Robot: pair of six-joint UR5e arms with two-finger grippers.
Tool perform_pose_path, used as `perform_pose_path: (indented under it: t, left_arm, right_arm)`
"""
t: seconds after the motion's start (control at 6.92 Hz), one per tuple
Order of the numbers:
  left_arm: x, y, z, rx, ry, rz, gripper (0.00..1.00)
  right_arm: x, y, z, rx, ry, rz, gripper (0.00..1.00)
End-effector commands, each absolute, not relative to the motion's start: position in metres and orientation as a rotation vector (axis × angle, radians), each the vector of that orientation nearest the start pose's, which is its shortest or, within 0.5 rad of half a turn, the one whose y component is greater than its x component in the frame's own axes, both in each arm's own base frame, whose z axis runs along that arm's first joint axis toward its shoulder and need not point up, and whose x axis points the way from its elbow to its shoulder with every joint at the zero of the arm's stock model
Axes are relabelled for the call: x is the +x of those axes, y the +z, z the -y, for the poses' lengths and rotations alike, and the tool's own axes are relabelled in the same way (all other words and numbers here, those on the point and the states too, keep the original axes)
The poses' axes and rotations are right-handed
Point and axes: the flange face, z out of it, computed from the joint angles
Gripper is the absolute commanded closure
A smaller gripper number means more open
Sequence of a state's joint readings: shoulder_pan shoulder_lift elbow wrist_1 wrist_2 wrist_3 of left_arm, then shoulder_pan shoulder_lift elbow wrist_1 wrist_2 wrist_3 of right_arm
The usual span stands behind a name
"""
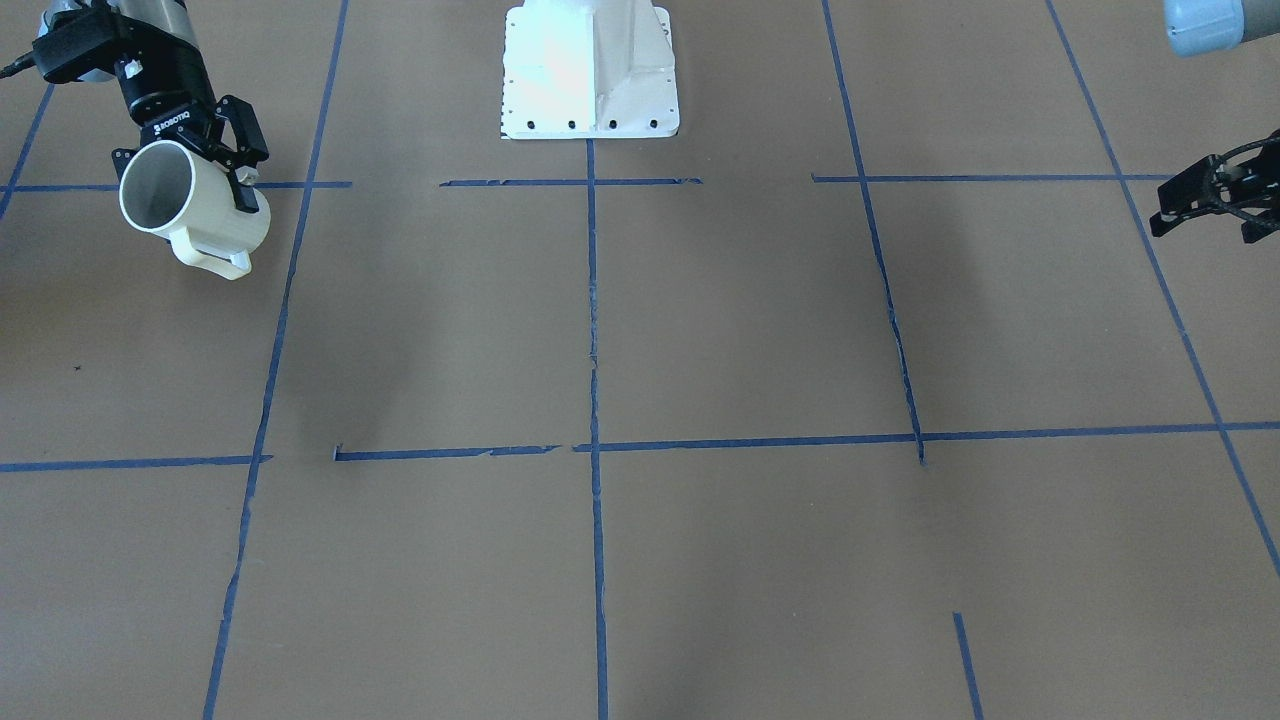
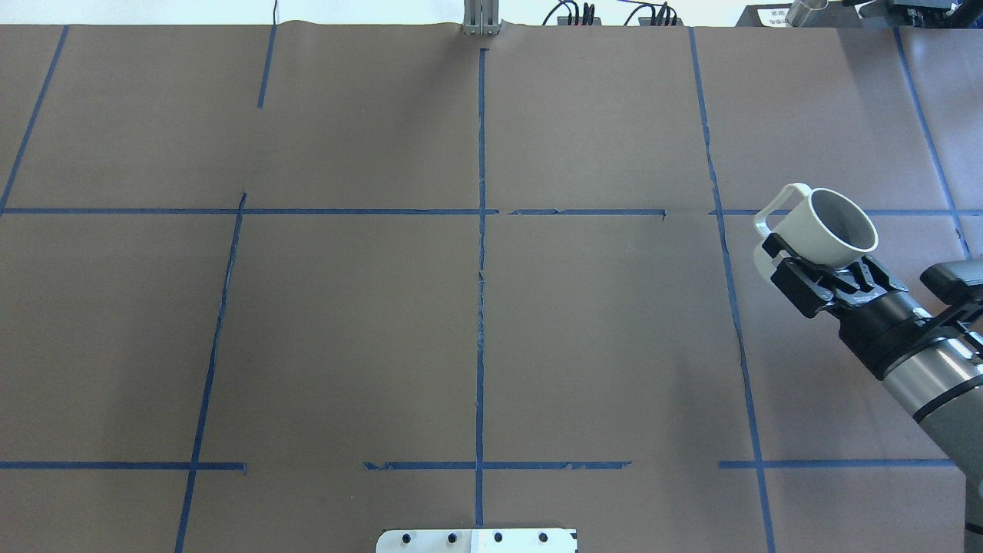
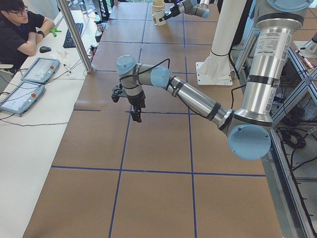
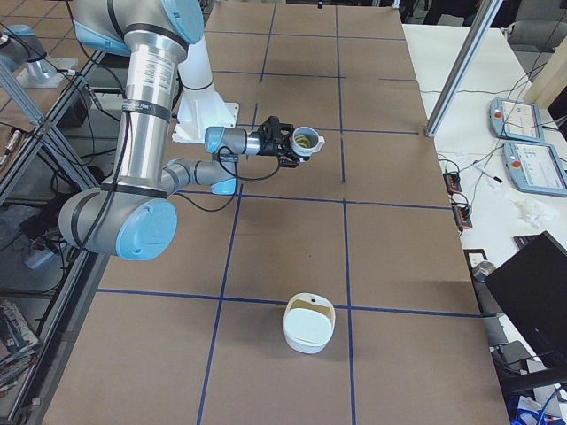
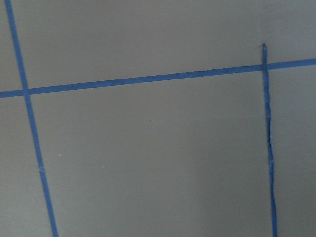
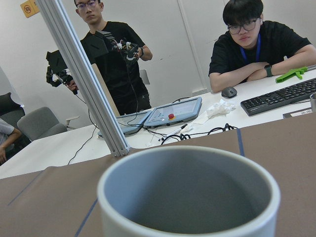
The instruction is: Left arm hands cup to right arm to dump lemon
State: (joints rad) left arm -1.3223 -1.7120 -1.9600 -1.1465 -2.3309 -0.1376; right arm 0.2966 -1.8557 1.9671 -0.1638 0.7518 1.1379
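The cup is clamped in the right gripper, whose thin linkage fingers are pressed against opposite sides of the lower wall, just above the bottom. It is held clear of the table, off to the robot's right of the white pedestal base and somewhat forward of it. The cup is tilted so that its mouth is turned up and away from the pedestal base, and its squarish handle is kept on the side nearer the pedestal base. In the exterior right view the lemon is seen as a yellow-green patch inside the mouth. The left gripper is hung over the table on the opposite side of the pedestal base and nothing is held in it; its jaws are fully open. A white bowl is seen on the table, well away from the pedestal base on the right arm's side.
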Motion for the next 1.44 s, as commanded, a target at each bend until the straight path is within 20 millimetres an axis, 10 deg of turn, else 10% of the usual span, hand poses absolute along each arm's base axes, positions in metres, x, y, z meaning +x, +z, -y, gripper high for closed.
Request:
perform_pose_path:
  t: [0.0, 0.14, 0.43, 1.3]
  left_arm:
    - [0.056, 0.450, 0.504, -0.046, 0.143, -0.756, 0.00]
    - [0.057, 0.450, 0.504, -0.045, 0.143, -0.756, 0.00]
    - [0.058, 0.447, 0.505, -0.042, 0.144, -0.757, 0.00]
    - [0.059, 0.438, 0.506, -0.037, 0.117, -0.758, 0.00]
  right_arm:
    - [-0.210, 0.526, 0.322, 1.077, 0.529, 1.146, 1.00]
    - [-0.173, 0.571, 0.340, 1.045, 0.514, 1.115, 1.00]
    - [-0.123, 0.601, 0.354, 0.930, 0.631, 1.198, 1.00]
    - [-0.005, 0.699, 0.313, 0.732, 1.076, 1.500, 1.00]
